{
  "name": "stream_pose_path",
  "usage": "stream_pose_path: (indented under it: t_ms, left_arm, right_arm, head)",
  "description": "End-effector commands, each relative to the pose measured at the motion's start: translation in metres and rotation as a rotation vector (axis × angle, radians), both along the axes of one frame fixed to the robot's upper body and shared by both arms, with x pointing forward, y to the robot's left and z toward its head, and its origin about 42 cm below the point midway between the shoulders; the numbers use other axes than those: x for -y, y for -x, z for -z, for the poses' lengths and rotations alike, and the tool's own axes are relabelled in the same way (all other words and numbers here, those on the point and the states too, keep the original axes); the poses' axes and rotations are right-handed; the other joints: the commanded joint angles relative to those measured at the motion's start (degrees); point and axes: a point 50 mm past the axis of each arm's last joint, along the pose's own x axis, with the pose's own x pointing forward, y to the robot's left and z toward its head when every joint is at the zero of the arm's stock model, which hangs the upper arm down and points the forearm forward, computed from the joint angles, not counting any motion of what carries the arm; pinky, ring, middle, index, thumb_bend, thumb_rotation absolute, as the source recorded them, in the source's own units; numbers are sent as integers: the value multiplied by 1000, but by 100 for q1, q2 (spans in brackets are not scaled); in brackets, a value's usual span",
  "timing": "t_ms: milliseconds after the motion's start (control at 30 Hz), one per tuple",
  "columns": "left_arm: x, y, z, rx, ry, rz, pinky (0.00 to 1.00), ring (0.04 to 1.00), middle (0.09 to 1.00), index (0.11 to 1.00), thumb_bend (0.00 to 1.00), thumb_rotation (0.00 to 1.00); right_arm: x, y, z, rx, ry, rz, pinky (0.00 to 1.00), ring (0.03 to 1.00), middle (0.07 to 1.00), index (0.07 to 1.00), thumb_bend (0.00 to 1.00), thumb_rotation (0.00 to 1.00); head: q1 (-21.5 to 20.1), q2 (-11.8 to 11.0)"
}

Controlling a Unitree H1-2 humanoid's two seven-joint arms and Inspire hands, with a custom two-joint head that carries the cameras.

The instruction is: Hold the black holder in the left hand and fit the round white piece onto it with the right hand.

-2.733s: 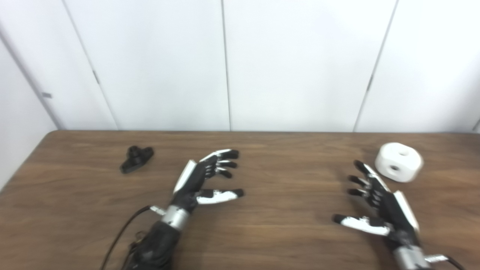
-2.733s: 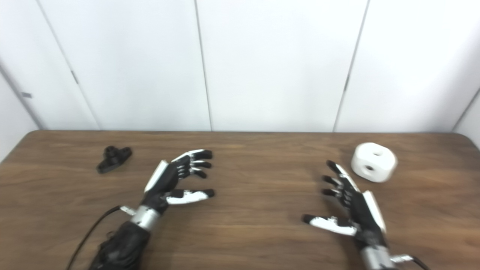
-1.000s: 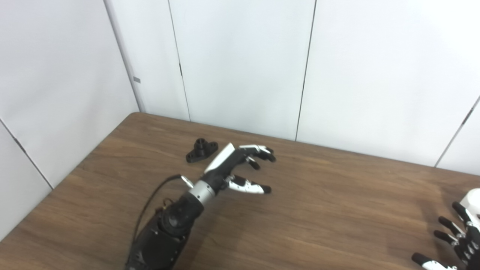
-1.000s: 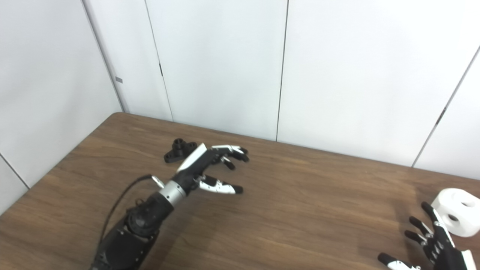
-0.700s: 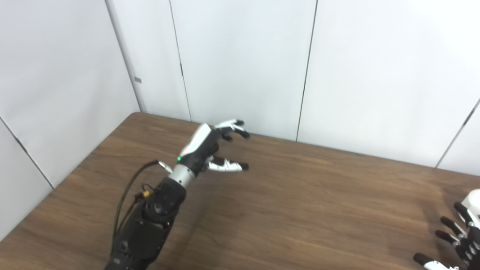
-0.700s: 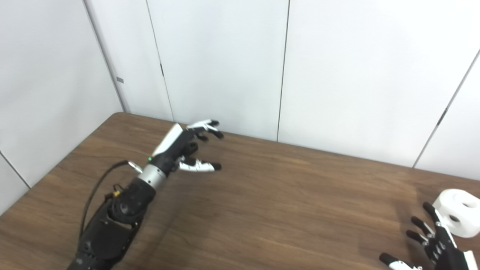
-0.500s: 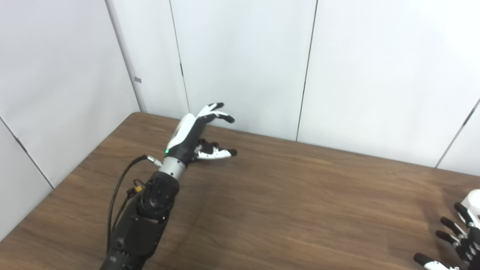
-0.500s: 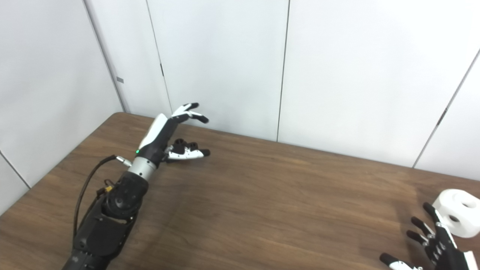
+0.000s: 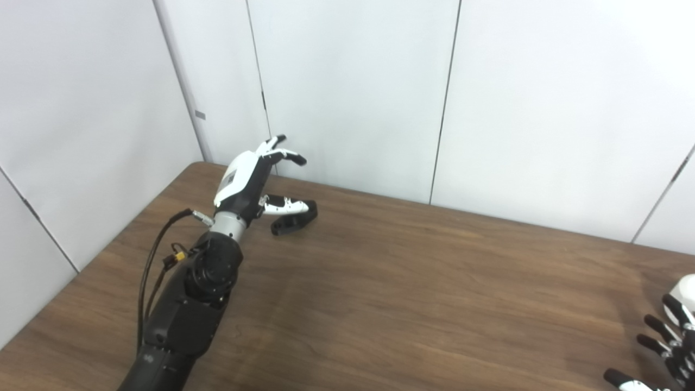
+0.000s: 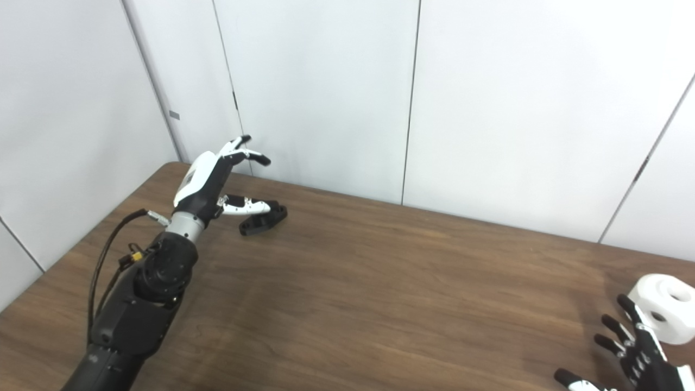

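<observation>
while above the black holder [image 9: 293, 220], left hand [image 9: 247, 182] fingers [image 9: 282, 155] spread.

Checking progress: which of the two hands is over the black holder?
The left hand, open, hovers above the black holder; the right hand is far off by the round white piece.

The black holder [image 9: 293, 219] lies flat at the table's far left, partly hidden; the round white piece [image 10: 663, 307], with two holes showing, sits far right.
</observation>
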Motion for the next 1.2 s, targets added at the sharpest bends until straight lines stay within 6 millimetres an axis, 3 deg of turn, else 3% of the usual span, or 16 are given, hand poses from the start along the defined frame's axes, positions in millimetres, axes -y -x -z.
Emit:
stream_pose_path:
  t_ms: [0,300,600,867,1167]
  left_arm:
    - [-13,-9,-26,62,-56,-58,1000,1000,1000,812,935,227]
    - [-29,-14,-13,-5,-115,-190,1000,1000,1000,847,1000,345]
    - [-39,-15,4,-51,-140,-251,1000,1000,1000,840,1000,365]
    - [-38,-18,23,-108,-147,-286,1000,1000,1000,800,1000,336]
    - [-31,-21,43,-182,-131,-284,1000,1000,1000,780,1000,372]
  right_arm:
    - [3,-4,-17,68,12,-7,804,895,1000,943,704,49]
    - [4,-3,-19,72,12,-3,800,897,1000,942,702,47]
    - [4,-1,-20,69,11,-3,797,894,1000,942,705,71]
    - [6,2,-20,67,12,-3,791,887,997,934,712,78]
    - [5,3,-20,63,6,-9,781,881,997,930,713,85]
  head:
    - [-5,7]
    - [-26,25]
    - [-51,67]
    - [-69,122]
    - [-95,160]
